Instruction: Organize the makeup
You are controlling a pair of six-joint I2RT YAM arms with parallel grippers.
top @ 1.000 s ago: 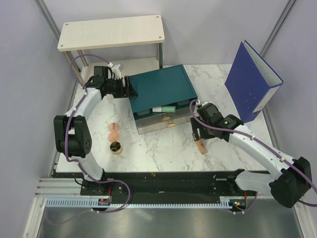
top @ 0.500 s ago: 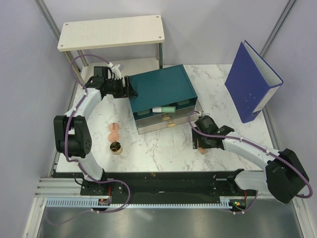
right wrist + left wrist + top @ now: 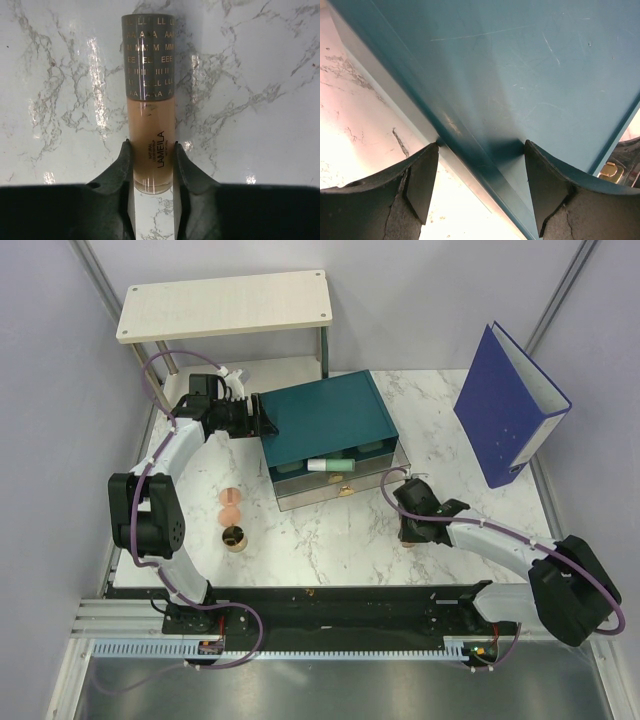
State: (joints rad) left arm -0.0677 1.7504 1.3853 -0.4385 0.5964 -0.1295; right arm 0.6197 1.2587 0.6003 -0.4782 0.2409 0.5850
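Note:
A tan stick [image 3: 150,130] with a dark lettered cap lies on the marble, and my right gripper [image 3: 151,150] is shut on its lower body. From above, the right gripper [image 3: 410,533] covers most of it, in front of the teal drawer box [image 3: 325,415]. A mint-green tube [image 3: 330,464] lies in the box's open top drawer. Two peach-pink discs [image 3: 230,497] and a gold-rimmed dark pot [image 3: 236,537] sit left of the box. My left gripper [image 3: 481,145] is open, its fingertips against the box's back-left edge [image 3: 520,75].
A blue ring binder [image 3: 510,405] stands at the right rear. A pale wooden shelf [image 3: 225,302] stands at the back left. A gold drawer handle [image 3: 610,171] shows at the edge of the left wrist view.
My right gripper has dropped onto the tan stick and closed on it. The left arm has not moved.

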